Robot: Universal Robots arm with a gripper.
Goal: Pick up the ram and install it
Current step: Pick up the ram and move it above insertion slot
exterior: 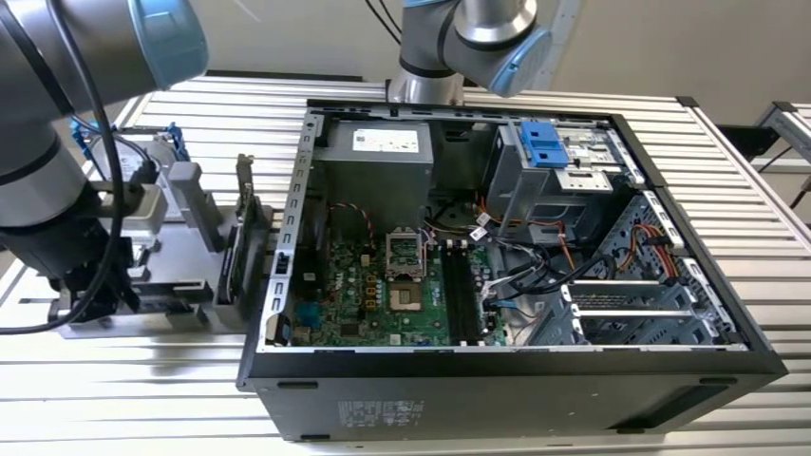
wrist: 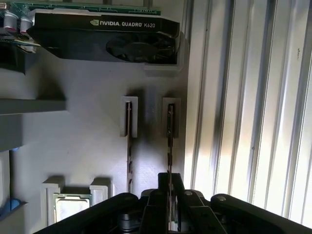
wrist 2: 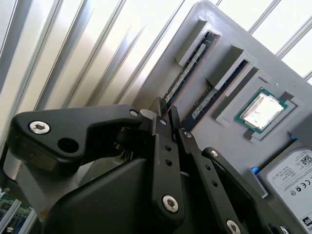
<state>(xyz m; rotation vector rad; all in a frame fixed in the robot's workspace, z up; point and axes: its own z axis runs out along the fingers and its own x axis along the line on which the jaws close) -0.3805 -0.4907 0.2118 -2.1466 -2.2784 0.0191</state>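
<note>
Black two-finger gripper (wrist: 169, 179) pinches the thin green ram stick (wrist: 169, 148), not yet lifted from its grey parts tray (wrist: 87, 146); installation in the open black computer case (exterior: 507, 380) is left.

The gripper (wrist: 169, 180) sits over the ram (wrist: 169, 126) in the outer slot of the holder (wrist: 87, 146). On its outward side, the slatted table (wrist: 243, 122) lies open. On its other side the second ram stick (wrist: 128, 141) stands near, with a narrow gap between. Past the slots' far ends, the graphics card (wrist: 107, 41) stands crosswise.
</note>
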